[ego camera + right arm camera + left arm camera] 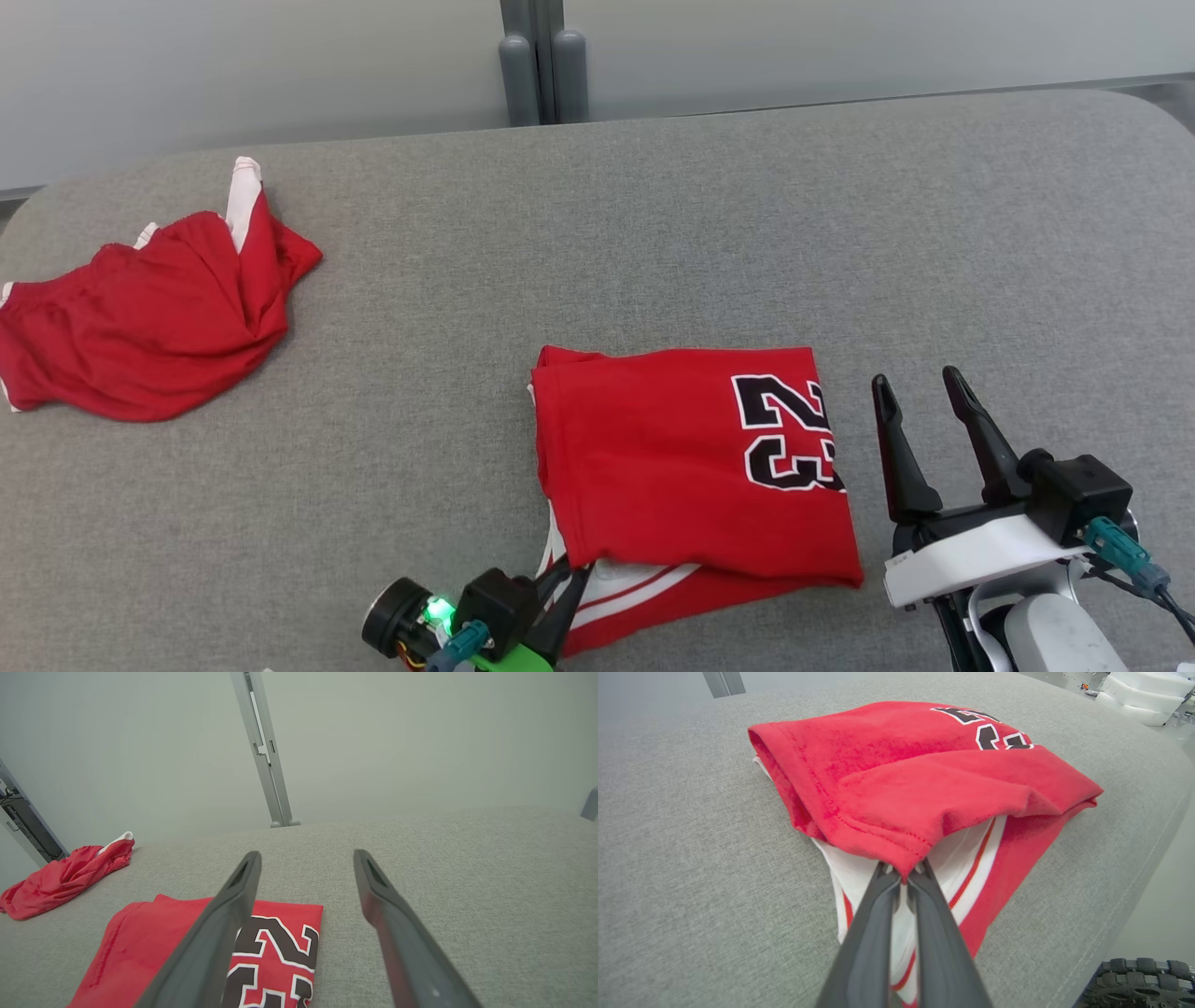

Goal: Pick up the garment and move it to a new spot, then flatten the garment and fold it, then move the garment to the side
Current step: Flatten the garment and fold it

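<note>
Seems folded already: garment [653,467] hem pinched between left gripper [903,873] jaws. Right gripper [920,383] jaws apart, empty, beside garment. Remaining: moving aside.

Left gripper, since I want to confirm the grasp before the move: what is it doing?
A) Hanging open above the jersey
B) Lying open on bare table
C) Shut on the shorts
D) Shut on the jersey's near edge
D: in the left wrist view the left gripper has its fingers pinched together on a red hem of the jersey, while the shorts lie apart, far to the left.
</note>
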`<state>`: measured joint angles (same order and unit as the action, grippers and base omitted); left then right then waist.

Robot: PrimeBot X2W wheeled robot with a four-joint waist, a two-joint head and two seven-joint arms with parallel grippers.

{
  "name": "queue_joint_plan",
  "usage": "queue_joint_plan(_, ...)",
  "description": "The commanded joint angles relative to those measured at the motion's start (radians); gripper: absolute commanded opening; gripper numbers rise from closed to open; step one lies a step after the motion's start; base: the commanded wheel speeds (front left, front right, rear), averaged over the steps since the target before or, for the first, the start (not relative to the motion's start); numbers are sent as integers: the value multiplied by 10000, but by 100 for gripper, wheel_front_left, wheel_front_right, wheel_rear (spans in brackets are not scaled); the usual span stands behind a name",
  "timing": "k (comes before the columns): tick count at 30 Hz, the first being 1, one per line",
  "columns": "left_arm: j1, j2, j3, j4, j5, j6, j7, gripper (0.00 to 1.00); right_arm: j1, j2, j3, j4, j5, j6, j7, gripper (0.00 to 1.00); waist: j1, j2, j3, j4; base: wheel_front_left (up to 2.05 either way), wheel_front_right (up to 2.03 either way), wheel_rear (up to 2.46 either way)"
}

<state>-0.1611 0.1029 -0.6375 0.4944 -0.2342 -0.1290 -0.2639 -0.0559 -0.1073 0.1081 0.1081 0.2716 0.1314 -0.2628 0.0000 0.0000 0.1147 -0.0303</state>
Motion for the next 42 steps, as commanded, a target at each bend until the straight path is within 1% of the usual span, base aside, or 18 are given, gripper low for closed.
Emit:
queue_joint_plan(1,54,45,188,-166,116,-26,-3,0,42,10,-38,-27,-72,-16,-27,100,0,0,-36,61,0,0,0)
queue_joint_plan(4,308,102,482,-441,272,-25,-3,0,87,37,-76,-32,-66,-16,-27,100,0,0,-58,141,0,0,0)
queue_joint_plan(9,706,162,325,-344,192,-26,-3,0,127,68,-81,40,-58,-16,-27,100,0,0,-88,232,0,0,0)
queue_joint_plan(10,749,147,272,-282,135,-26,-3,14,135,71,-84,53,-56,-16,-27,100,0,0,-100,245,0,0,0)
queue_joint_plan(11,760,140,248,-268,119,-26,-3,53,140,73,-95,63,-47,-16,-27,100,0,0,-113,264,0,0,0)
queue_joint_plan(12,775,125,299,-279,95,-26,-3,100,138,69,-107,72,-39,-16,-27,100,0,0,-124,283,0,0,0)
queue_joint_plan(16,855,123,568,-386,146,-26,-3,100,206,33,-218,93,-32,-16,-27,100,0,0,-217,421,0,0,0)
queue_joint_plan(20,1021,185,1133,-635,128,45,-3,100,281,7,-295,107,-51,-16,-27,100,0,0,-353,552,0,0,0)
queue_joint_plan(27,1317,350,2789,-1588,53,315,-3,100,322,-47,-336,82,-72,-16,-27,100,0,0,-592,673,0,0,0)
queue_joint_plan(36,1442,298,5168,-2739,194,689,-3,100,419,-175,-376,-10,-144,-16,-27,100,0,0,-778,550,0,0,0)
queue_joint_plan(39,1540,248,5671,-2848,290,738,-3,100,549,-232,-401,16,-190,-16,-27,100,0,0,-856,461,0,0,0)
queue_joint_plan(42,1656,162,6065,-2935,319,699,-3,100,674,-256,-448,26,-208,-16,-27,100,0,0,-941,393,0,0,0)
